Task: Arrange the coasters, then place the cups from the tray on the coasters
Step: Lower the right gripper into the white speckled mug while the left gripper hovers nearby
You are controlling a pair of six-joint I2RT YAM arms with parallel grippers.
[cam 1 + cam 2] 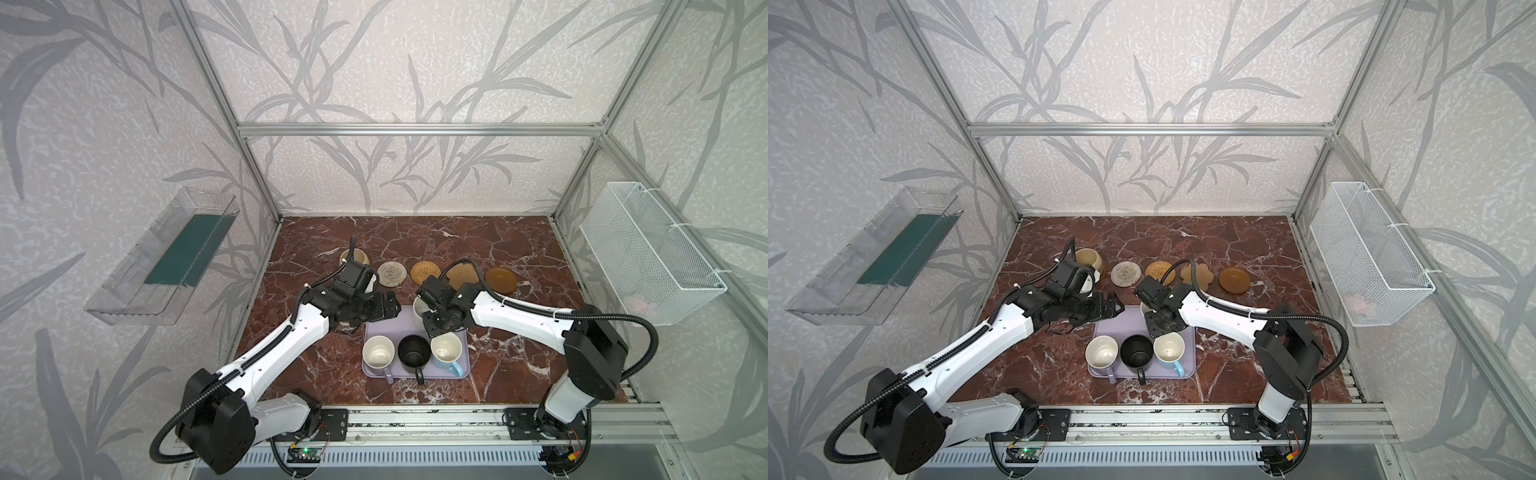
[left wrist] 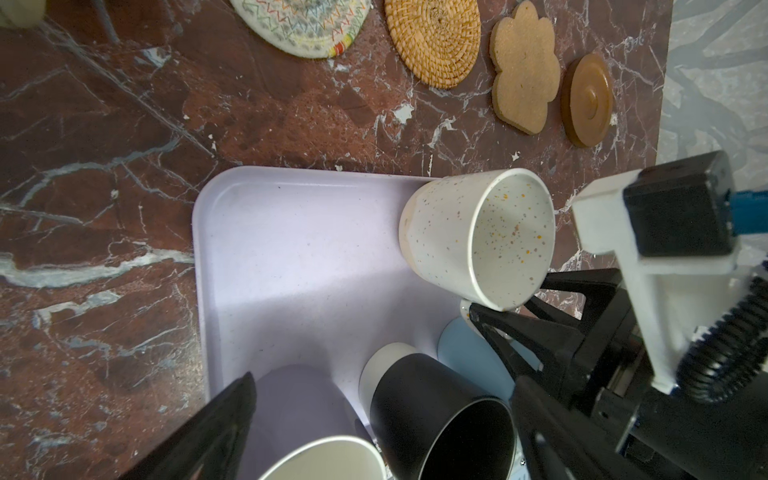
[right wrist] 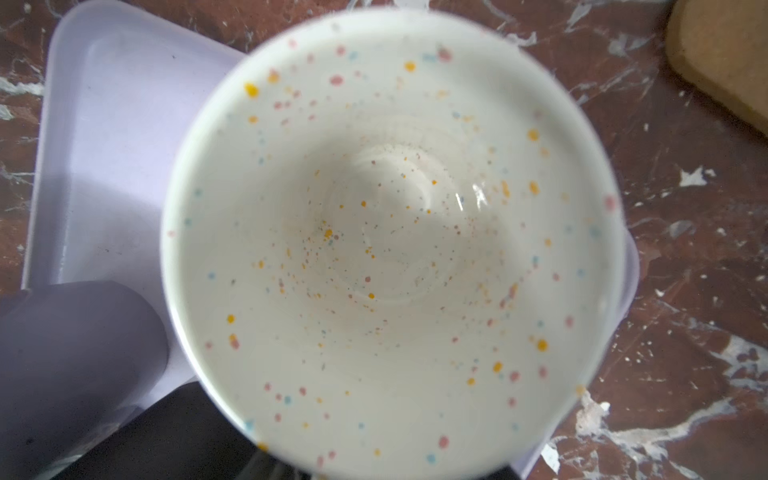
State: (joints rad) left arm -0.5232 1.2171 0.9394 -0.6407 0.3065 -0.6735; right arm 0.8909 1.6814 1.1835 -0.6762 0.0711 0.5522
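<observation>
The lilac tray (image 1: 374, 328) holds a lilac cup (image 1: 378, 351), a black cup (image 1: 413, 353), a light blue cup (image 1: 446, 351) and a speckled white cup (image 2: 478, 237). A rounded beige cup (image 1: 354, 257) stands at the left end of the coaster row; what lies under it is hidden. Beside it lie the woven coaster (image 1: 392, 274), the rattan coaster (image 1: 425, 272), the paw-shaped coaster (image 1: 459, 274) and an amber coaster (image 1: 500, 279). My left gripper (image 2: 384, 382) hangs wide open over the tray's far-left part. My right gripper (image 2: 511, 297) has its fingers either side of the white cup's handle side; contact is unclear.
A clear bin (image 1: 166, 257) hangs on the left wall and a white wire basket (image 1: 648, 249) on the right wall. Aluminium frame posts stand at the table's corners. Brown marble table surface (image 1: 316, 365) surrounds the tray.
</observation>
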